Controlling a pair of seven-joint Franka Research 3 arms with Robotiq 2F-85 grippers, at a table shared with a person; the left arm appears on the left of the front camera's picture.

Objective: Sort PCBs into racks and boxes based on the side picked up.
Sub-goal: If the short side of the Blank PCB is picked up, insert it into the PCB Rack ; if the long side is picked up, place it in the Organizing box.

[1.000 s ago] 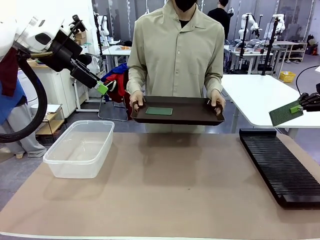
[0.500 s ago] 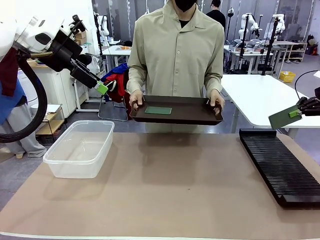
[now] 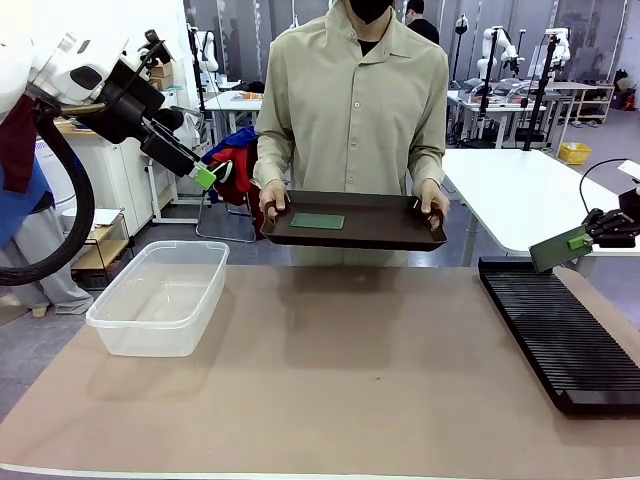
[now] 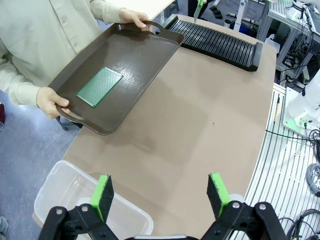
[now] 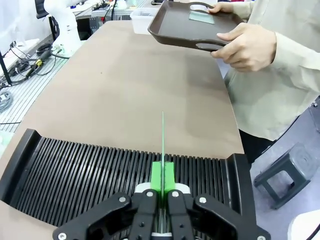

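Note:
My right gripper (image 3: 580, 240) is shut on a green PCB (image 3: 556, 249), holding it tilted just above the far end of the black rack (image 3: 560, 330). Seen edge-on in the right wrist view, that PCB (image 5: 162, 140) rises from between the shut green pads (image 5: 162, 176) over the rack's slots (image 5: 100, 175). A second PCB (image 3: 317, 221) lies flat on the dark brown tray (image 3: 400, 235) that a person holds with both hands across the table. My left gripper (image 3: 212, 175) hangs open and empty, high above the clear box (image 3: 160, 297); its pads (image 4: 102, 195) stand wide apart.
The brown table mat (image 3: 330, 370) lies bare between box and rack. The person's hand (image 5: 247, 45) grips the tray (image 5: 185, 32) handle near the rack's far side. A white table (image 3: 500, 190) stands behind on the right.
My right gripper has carried the PCB down and leftward, toward the rack's far end. The left arm, the tray and the box have stayed put.

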